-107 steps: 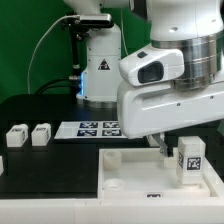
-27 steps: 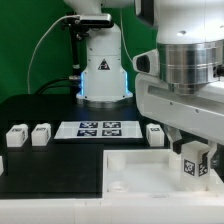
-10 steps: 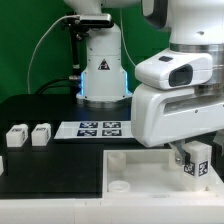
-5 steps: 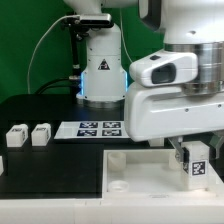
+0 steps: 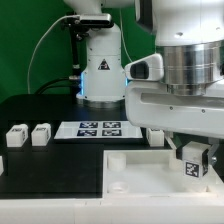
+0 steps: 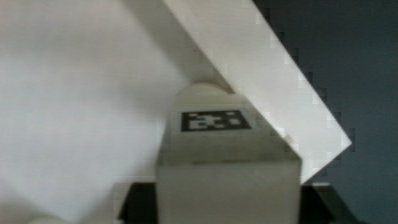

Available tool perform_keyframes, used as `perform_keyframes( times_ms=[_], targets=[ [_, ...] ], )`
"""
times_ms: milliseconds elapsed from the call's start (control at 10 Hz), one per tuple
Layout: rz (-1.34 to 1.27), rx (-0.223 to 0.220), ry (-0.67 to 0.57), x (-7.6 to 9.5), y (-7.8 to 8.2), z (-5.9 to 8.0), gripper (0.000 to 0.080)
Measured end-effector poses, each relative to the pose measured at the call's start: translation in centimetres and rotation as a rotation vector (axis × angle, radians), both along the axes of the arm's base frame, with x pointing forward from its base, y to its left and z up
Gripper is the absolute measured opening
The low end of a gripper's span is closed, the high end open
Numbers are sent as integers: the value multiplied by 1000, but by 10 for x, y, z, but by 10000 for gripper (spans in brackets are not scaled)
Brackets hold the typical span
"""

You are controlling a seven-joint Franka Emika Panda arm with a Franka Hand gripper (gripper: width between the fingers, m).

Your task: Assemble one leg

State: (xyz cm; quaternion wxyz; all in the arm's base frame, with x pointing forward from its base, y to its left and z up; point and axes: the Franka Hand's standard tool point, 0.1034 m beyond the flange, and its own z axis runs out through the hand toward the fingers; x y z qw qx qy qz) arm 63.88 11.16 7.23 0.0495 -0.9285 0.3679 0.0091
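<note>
My two-finger gripper [image 5: 192, 152] is clamped on one short, chunky white plastic leg with a black-and-white square tag [image 5: 191, 166]. In the exterior view the leg sits at about 4 o'clock in the frame, held over the large flat white square tray-like piece with a raised rim [image 5: 130, 172], near that piece's corner on the exterior view's right. Whether the leg's underside touches the tray surface: cannot tell, the contact line is hidden.

Wrist view: the held leg [image 6: 217, 165] shows its tag facing the camera; behind it the tray's rim [image 6: 231, 60] runs as a slanted white band against dark table.

Other parts on the black table [image 5: 50, 165]: two more white blocks alike, one [image 5: 16, 136] and the next [image 5: 40, 133], side by side at 9 o'clock; a further block [image 5: 156, 134] just beside the flat marker board [image 5: 95, 128], which lies at centre, well apart from the pair
</note>
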Motion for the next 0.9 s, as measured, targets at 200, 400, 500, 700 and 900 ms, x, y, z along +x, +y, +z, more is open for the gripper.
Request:
perform_keyframes(
  times_ms=[200, 400, 500, 700, 900],
  targets=[
    [-264, -2, 46, 1, -1, 0, 294],
    [-283, -2, 48, 1, -1, 0, 294],
    [-253, -2, 45, 1, 0, 0, 370],
    [-123, -2, 34, 0, 4, 0, 506],
    [153, -1, 7, 0, 9, 1, 641]
  ],
)
